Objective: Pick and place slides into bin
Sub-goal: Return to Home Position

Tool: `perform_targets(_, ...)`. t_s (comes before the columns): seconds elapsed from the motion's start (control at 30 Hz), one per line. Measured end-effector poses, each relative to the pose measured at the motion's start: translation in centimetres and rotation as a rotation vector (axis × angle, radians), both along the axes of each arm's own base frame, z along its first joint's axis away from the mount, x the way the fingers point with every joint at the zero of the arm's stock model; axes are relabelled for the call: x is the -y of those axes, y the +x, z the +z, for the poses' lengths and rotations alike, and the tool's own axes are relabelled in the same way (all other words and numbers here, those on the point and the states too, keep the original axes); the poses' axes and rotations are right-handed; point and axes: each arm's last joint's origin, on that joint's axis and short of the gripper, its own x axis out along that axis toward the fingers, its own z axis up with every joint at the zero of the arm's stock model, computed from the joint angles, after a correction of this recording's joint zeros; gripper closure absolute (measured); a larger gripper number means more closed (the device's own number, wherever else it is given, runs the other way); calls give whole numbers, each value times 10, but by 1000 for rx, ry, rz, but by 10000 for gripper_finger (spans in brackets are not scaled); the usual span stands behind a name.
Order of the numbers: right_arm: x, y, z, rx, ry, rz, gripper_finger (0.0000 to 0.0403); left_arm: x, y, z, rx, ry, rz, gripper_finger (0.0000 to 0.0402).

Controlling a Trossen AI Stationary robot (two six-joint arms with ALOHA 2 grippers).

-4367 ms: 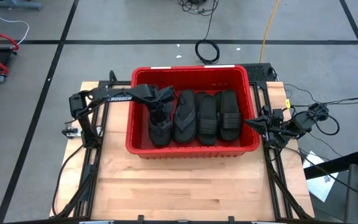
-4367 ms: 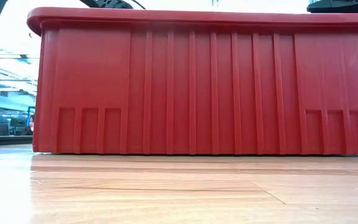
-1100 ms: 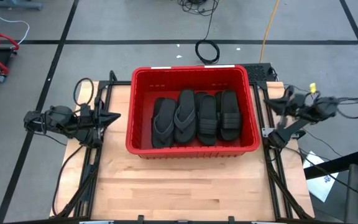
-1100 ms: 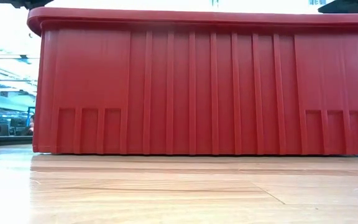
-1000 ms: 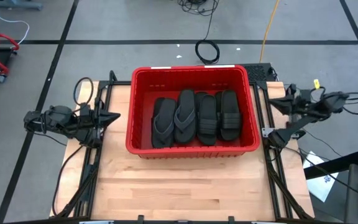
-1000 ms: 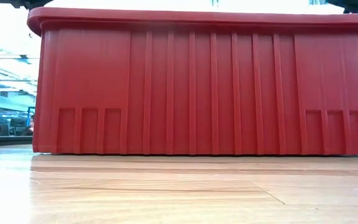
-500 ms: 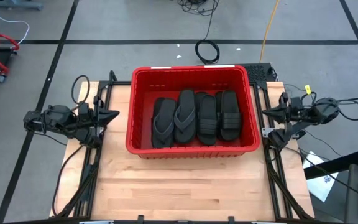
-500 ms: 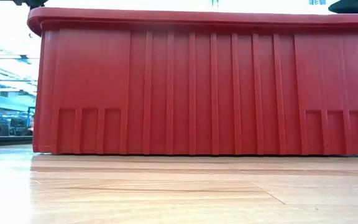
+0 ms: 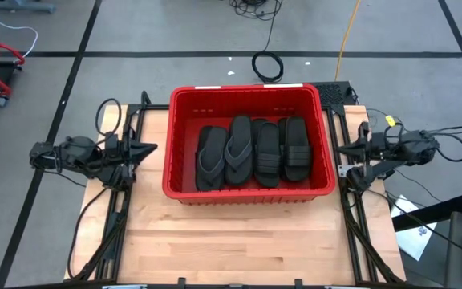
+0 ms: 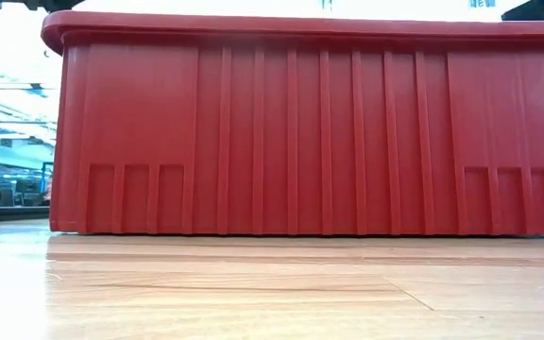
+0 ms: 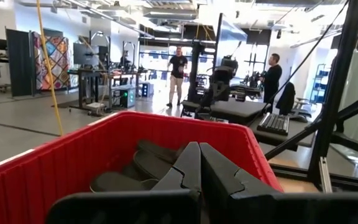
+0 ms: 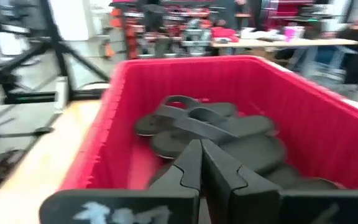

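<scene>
We see the slides lying in the bin; we judge homing is the step in hand.
Our left gripper and right gripper flank it, each pressed together and empty; next we only park the arms.

Likely a robotics lab in an open workshop hall: a grey concrete floor lined with black tape, a coiled cable lying at twelve o'clock from the wooden table, and a yellow cord at one o'clock. Beyond are workbenches, metal racks, two people and ceiling strip lights.
</scene>
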Motion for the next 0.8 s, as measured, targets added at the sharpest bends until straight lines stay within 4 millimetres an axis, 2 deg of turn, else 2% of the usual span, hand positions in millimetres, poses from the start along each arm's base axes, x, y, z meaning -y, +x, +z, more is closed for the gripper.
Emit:
perform_targets(0.27,-10,14,-1,91,76,129,403,0,2,-1,-10,-1,5,401)
perform_targets(0.4,-20,34,-24,63,114,192,403,0,2,0,-9,1,13,401)
perform_targets(0.5,-23,43,-29,110,99,186,403,0,2,0,-9,3,14,401)
perform_targets(0.6,-26,49,-42,67,104,171,403,0,2,0,-9,0,13,401)
perform_targets(0.7,-28,53,-39,144,141,197,403,0,2,-1,-13,-7,12,401)
perform_targets(0.8,-29,56,-42,151,133,196,403,0,2,-1,-13,-13,11,401)
